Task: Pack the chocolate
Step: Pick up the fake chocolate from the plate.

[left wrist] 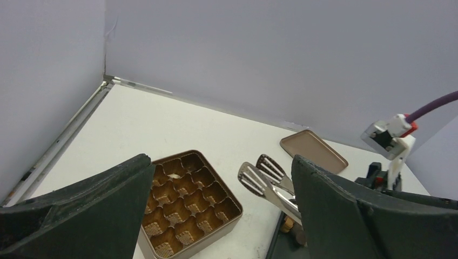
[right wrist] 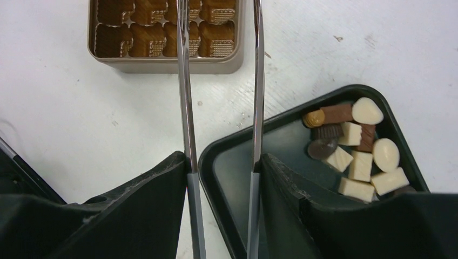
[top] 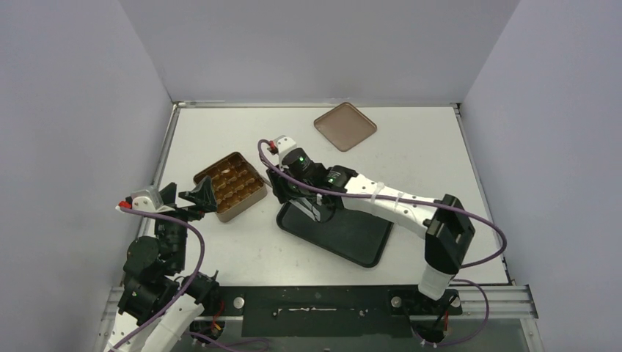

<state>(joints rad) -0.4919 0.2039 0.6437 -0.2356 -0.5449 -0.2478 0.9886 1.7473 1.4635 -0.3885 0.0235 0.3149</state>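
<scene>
Just right of the right hand (right wrist: 222,178), seemingly closed on tongs (right wrist: 184,108): chocolate (right wrist: 359,156) in the tray (right wrist: 281,143) corner

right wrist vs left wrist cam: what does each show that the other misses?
Right wrist only: the heap of chocolate, brown and cream pieces in one corner of the tray, and the right pincer clamping the tongs by their arms.
Left wrist only: the lid near the back wall, and the tongs' ribbed tips.
Both: the tin with its gold cups, the tongs, and some of the tray's edge.
</scene>
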